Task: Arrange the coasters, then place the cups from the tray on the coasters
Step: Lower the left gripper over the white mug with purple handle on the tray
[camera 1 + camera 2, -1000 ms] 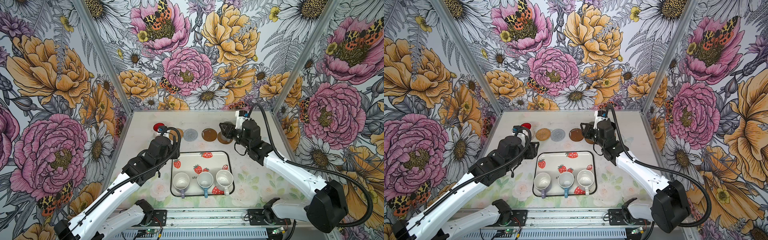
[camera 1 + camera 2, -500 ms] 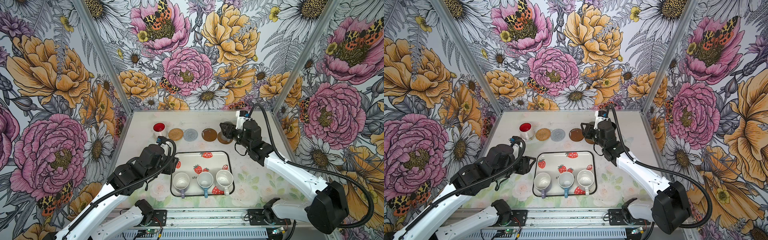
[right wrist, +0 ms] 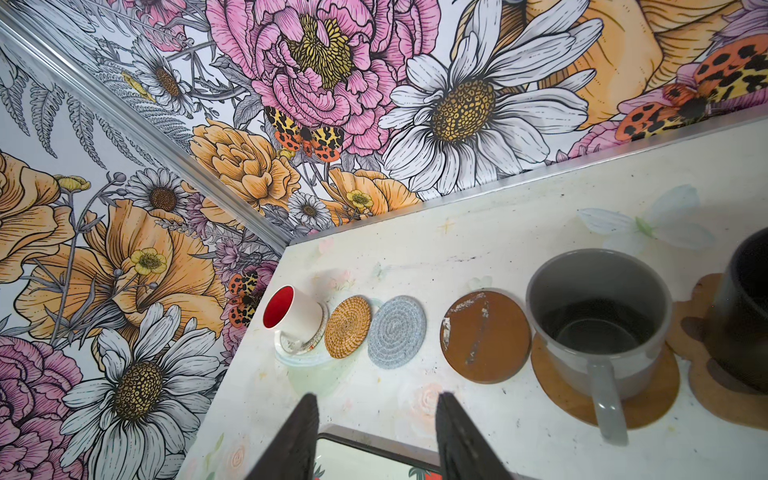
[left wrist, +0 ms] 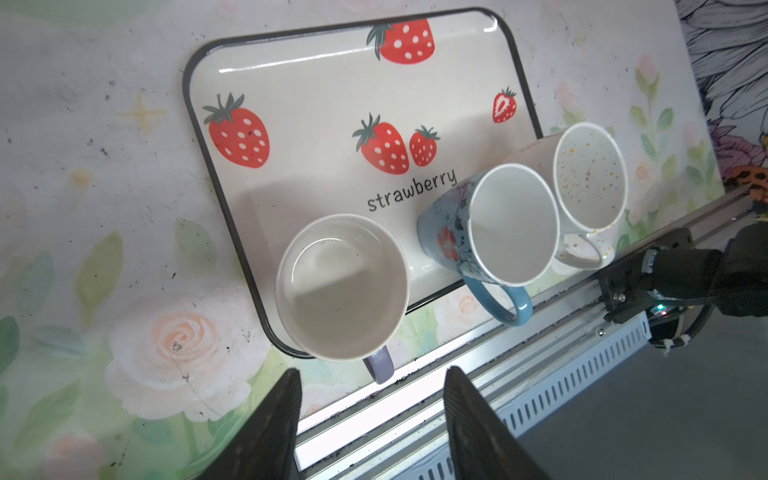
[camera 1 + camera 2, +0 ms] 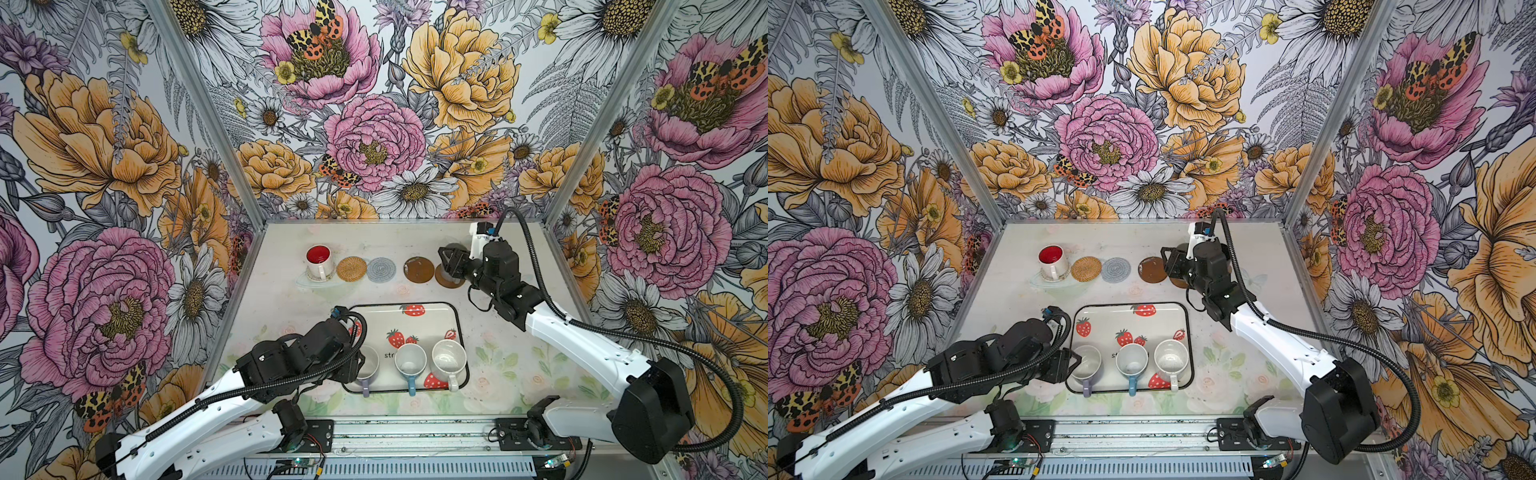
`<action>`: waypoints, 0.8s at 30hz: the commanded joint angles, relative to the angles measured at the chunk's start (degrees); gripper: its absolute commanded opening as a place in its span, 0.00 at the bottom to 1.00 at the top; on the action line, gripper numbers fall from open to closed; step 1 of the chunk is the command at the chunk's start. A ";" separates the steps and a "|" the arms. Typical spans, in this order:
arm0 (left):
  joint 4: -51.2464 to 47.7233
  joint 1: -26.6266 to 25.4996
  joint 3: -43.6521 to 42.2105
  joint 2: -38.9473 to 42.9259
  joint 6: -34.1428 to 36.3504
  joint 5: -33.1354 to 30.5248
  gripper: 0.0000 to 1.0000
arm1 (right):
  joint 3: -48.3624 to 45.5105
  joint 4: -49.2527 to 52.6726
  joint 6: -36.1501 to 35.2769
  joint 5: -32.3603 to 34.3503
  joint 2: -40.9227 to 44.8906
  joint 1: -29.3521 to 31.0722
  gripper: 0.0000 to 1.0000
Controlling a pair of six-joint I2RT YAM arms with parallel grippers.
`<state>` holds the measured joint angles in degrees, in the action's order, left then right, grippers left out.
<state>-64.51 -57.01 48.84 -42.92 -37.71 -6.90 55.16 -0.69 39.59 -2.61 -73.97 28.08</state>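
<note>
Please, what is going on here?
A two-armed robot must put mugs from a tray onto coasters. The red-inside mug, grey mug and black mug already stand on coasters. The lilac mug, blue mug and speckled mug wait on the tray; three coasters are free. The open left gripper is beside the lilac mug; the open right gripper hovers near the grey mug.

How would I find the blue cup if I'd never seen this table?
Find the cream strawberry tray on the table. Three cups stand in a row along its near edge, and the blue cup is the middle one. Only it has a blue handle and painted flowers; beside it stand the lilac-handled cup and the speckled white cup.
</note>
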 commanded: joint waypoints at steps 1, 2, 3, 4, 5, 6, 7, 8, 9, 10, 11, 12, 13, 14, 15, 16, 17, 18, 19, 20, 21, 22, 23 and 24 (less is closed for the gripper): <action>-0.44 -4.19 -1.16 -0.88 -6.00 -3.60 0.57 | 0.21 -0.94 -0.51 1.16 -0.61 0.23 0.48; -0.27 -5.86 -1.35 -1.30 -7.43 -4.58 0.57 | 0.21 -0.89 -0.48 1.27 -0.77 0.23 0.48; -0.34 -6.95 -1.46 -1.61 -8.72 -4.70 0.57 | 0.26 -0.83 -0.48 1.27 -0.90 0.23 0.48; -0.24 -8.19 -1.80 -2.08 -9.97 -6.75 0.57 | 0.36 -0.81 -0.49 1.24 -1.08 0.23 0.48; -0.23 -9.11 -2.20 -2.55 -11.15 -7.25 0.57 | 0.39 -0.81 -0.50 1.25 -1.26 0.23 0.48; -0.18 -9.90 -2.68 -3.05 -12.21 -7.70 0.58 | 0.47 -0.85 -0.56 1.20 -1.47 0.23 0.48; -0.12 -10.82 -3.17 -3.62 -13.35 -8.16 0.58 | 0.57 -0.76 -0.49 1.19 -1.67 0.23 0.48; -0.07 -11.79 -3.55 -4.28 -14.43 -8.66 0.58 | 0.64 -0.72 -0.51 1.06 -1.83 0.23 0.48; 0.02 -12.48 -3.95 -4.81 -15.23 -9.05 0.58 | 0.74 -0.75 -0.45 1.07 -1.96 0.23 0.48; 0.09 -13.37 -4.30 -5.51 -15.97 -9.55 0.59 | 0.75 -0.80 -0.43 0.99 -2.12 0.23 0.48; 0.17 -13.79 -4.68 -6.04 -16.60 -9.92 0.59 | 0.90 -0.85 -0.39 0.95 -2.30 0.23 0.48; 0.33 -14.14 -4.95 -6.48 -17.01 -10.14 0.59 | 0.92 -0.77 -0.35 0.86 -2.39 0.23 0.48; 0.92 -14.27 -5.38 -6.86 -17.36 -10.41 0.59 | 0.98 -0.82 -0.32 0.77 -2.53 0.23 0.48; 1.98 -14.43 -5.90 -7.13 -17.57 -10.42 0.60 | 1.04 -0.76 -0.22 0.67 -2.58 0.23 0.48; 3.43 -14.38 -6.56 -7.31 -17.53 -10.14 0.60 | 1.04 -0.77 -0.14 0.59 -2.66 0.23 0.48; 5.36 -14.43 -7.39 -7.43 -17.23 -9.76 0.61 | 1.08 -0.75 -0.20 0.57 -2.67 0.23 0.48; 7.09 -14.44 -8.21 -7.66 -17.11 -9.39 0.61 | 0.95 -0.75 -0.12 0.55 -2.58 0.23 0.48; 8.42 -14.40 -8.91 -7.90 -16.96 -9.24 0.61 | 1.00 -0.72 -0.09 0.56 -2.58 0.23 0.48; 9.52 -14.39 -9.46 -8.33 -17.04 -9.19 0.61 | 0.97 -0.72 -0.11 0.65 -2.49 0.23 0.48; 10.30 -14.38 -9.93 -8.77 -17.04 -9.10 0.61 | 0.98 -0.67 -0.08 0.67 -2.42 0.23 0.48; 10.74 -14.44 -10.30 -9.16 -17.12 -9.10 0.61 | 0.96 -0.66 -0.05 0.75 -2.40 0.23 0.48; 11.10 -14.39 -10.66 -9.64 -17.42 -9.18 0.61 | 0.99 -0.67 -0.02 0.66 -2.47 0.23 0.48; 11.56 -14.31 -11.04 -10.13 -17.72 -9.19 0.61 | 1.00 -0.70 0.01 0.68 -2.50 0.23 0.48; 12.17 -14.37 -11.49 -10.54 -17.80 -9.04 0.61 | 0.99 -0.63 0.11 0.68 -2.55 0.23 0.48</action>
<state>-56.88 -71.09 38.44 -52.88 -54.19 -15.00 55.18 -0.71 39.64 -2.63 -76.25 28.08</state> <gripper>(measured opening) 0.612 0.478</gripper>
